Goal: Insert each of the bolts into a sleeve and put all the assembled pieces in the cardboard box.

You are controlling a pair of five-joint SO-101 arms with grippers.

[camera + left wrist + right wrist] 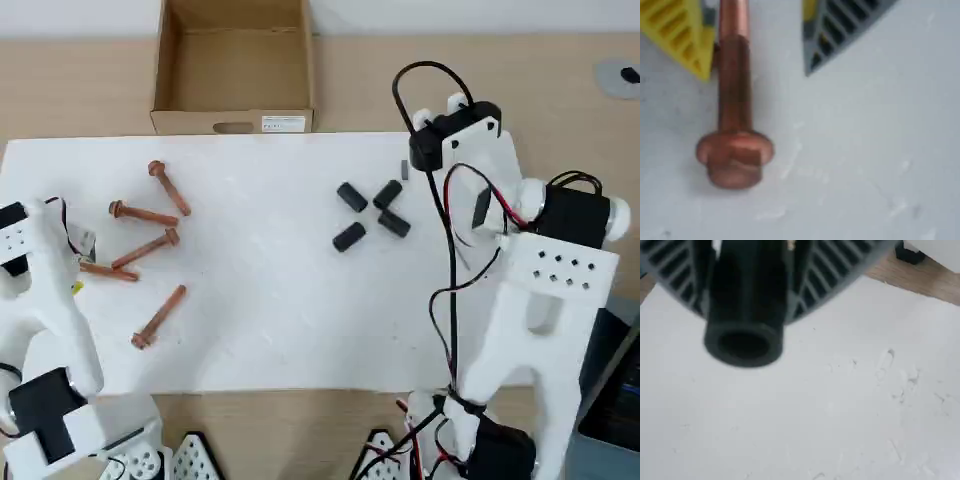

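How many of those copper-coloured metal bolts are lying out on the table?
5 copper bolts on the white sheet: four lying loose, one at the left gripper.

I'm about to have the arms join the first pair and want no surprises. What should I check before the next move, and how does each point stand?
1. Right tool gripping a sleeve: ok, shut on it.
2. Sleeve's open end unblocked: ok.
3. Left tool closed on the bolt: not ok. It is open around the bolt, which lies on the white sheet.
4. Spares match: ok, four loose bolts and four loose sleeves.
5. Cardboard box open and empty: ok.
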